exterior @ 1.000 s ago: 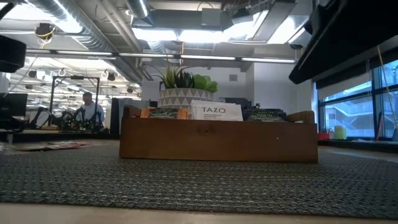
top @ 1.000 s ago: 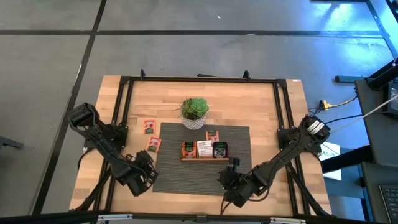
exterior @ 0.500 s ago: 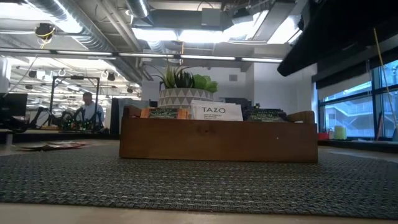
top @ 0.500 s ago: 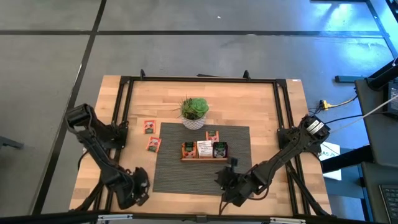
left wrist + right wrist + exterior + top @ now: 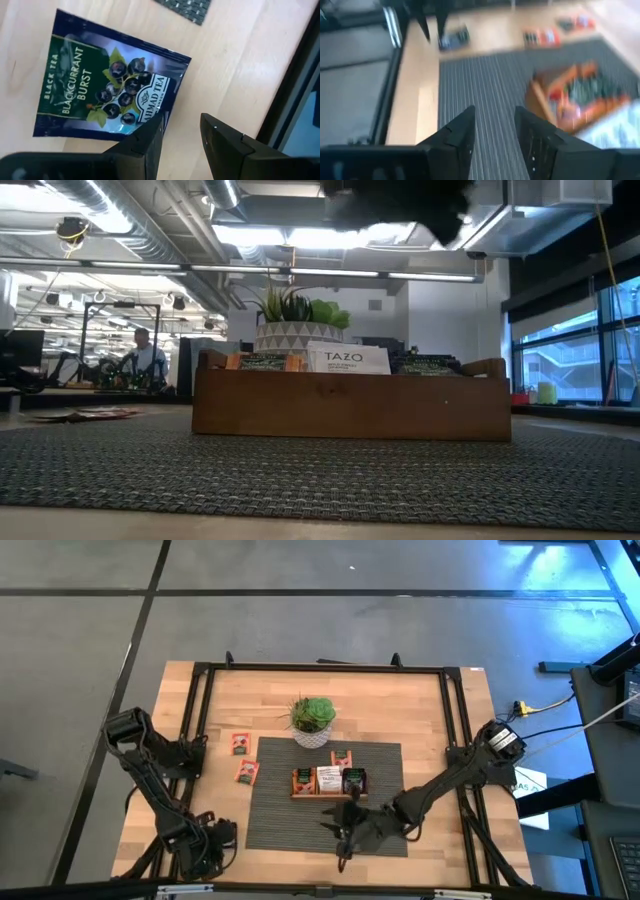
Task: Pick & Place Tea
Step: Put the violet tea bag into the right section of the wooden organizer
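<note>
A dark blue tea sachet (image 5: pixel 107 87) lies flat on the bare wood by the table's near left corner. My left gripper (image 5: pixel 180 132) hangs open just above its corner, pointing steeply down; in the high view my left gripper (image 5: pixel 210 838) covers that sachet. My right gripper (image 5: pixel 492 125) is open over the woven mat (image 5: pixel 290 820), just near of the wooden tray (image 5: pixel 328 781), which holds several sachets. Two orange-red sachets (image 5: pixel 240 743) (image 5: pixel 247 772) lie on the wood left of the mat. A third orange-red sachet (image 5: pixel 341 757) lies on the mat behind the tray.
A potted plant (image 5: pixel 313 720) stands at the mat's far edge, behind the tray. A black metal frame (image 5: pixel 190 720) runs along the table's sides. In the low view my right arm (image 5: pixel 400 200) hangs dark above the tray (image 5: pixel 350 402).
My left gripper has swung toward the table's near left corner and rolled about its own line, and now stands over the dark blue sachet. My right gripper has moved toward the table's left across the mat, rising a little. Nothing on the table has moved.
</note>
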{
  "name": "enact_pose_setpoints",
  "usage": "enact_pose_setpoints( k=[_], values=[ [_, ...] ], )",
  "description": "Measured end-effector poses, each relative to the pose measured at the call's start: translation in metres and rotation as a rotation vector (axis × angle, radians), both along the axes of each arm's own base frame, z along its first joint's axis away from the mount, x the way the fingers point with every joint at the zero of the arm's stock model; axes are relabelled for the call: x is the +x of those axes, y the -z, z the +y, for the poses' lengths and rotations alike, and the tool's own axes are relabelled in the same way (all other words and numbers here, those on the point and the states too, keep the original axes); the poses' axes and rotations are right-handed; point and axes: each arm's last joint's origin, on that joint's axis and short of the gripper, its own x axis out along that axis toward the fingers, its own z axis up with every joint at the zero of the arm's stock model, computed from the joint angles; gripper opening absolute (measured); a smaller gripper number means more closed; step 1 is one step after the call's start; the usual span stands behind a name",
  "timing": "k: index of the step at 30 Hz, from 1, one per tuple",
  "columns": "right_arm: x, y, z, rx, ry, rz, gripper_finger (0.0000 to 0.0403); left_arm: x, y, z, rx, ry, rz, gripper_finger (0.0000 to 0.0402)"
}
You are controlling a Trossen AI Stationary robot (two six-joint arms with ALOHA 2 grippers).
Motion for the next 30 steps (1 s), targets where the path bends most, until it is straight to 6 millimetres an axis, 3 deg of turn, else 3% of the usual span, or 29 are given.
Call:
enact_pose_setpoints(
  k=[7, 13, 24, 30],
  values=[
    [0.024, -0.021, -0.018, 0.018, -0.014, -0.204, 0.0140, 0.001, 0.000, 0.001, 0.055, 0.121, -0.051, 0.0130],
    [0.035, -0.023, -0.030, 0.127, -0.161, -0.204, 0.0140, 0.006, 0.003, 0.002, 0.096, 0.182, -0.092, 0.0130],
    [0.067, -0.012, -0.036, 0.127, -0.334, -0.273, 0.0143, 0.020, 0.017, -0.008, 0.090, 0.285, -0.162, 0.0130],
    [0.099, -0.019, -0.027, 0.087, -0.374, -0.220, 0.0184, 0.021, 0.017, -0.010, 0.114, 0.338, -0.214, 0.0130]
  ],
)
